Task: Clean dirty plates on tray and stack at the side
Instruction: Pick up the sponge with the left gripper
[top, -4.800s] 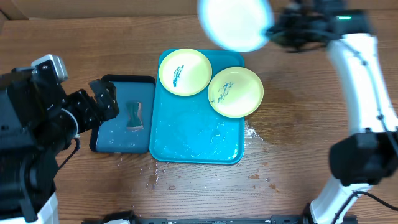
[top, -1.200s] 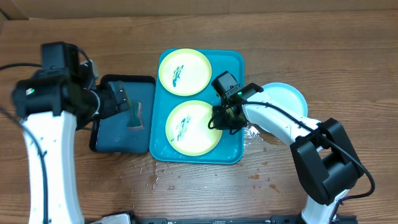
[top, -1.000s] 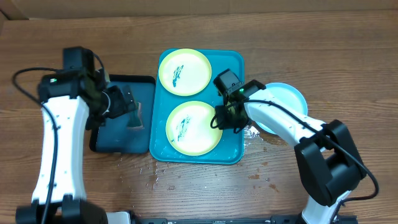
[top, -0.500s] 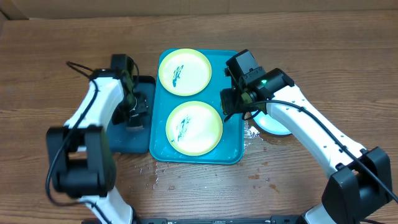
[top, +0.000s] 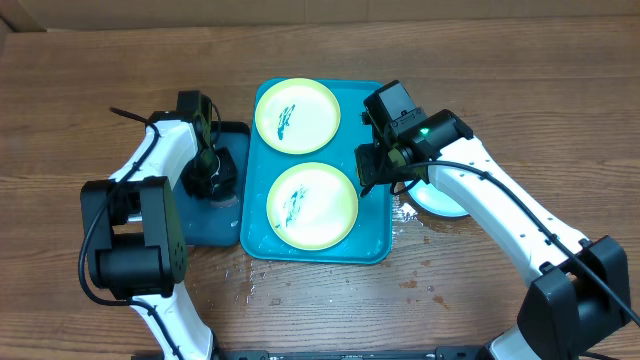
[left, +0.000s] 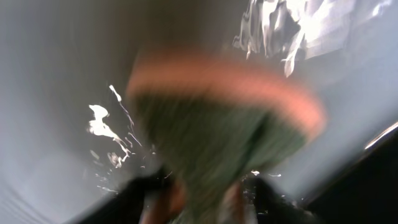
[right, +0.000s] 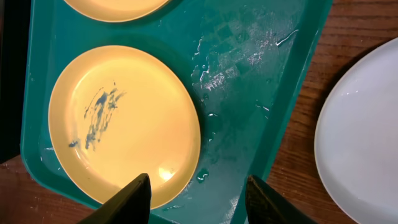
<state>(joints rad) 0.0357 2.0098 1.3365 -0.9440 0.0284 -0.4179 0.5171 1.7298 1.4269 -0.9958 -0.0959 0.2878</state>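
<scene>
The cyan tray (top: 375, 235) holds two yellow-green plates with blue scribbles, one at the back (top: 298, 115) and one at the front (top: 311, 205). The light blue plate (top: 447, 203) lies on the table right of the tray, partly under my right arm. My right gripper (top: 375, 172) is open and empty above the tray's right edge. In the right wrist view its fingers (right: 200, 198) straddle the front plate's (right: 124, 118) rim and the wet tray (right: 249, 93). My left gripper (top: 210, 178) is down in the black tray, open around a green and orange sponge (left: 217, 130).
The smaller black tray (top: 190, 225) sits left of the cyan tray, touching it. Water drops lie on the wood (top: 412, 215) right of and in front of the cyan tray. The light blue plate (right: 360, 143) shows at the right wrist view's right edge.
My right arm set the light blue plate down at the right and slid one yellow-green plate to the tray's front. My left gripper came down onto the sponge. In the last half second little moved.
</scene>
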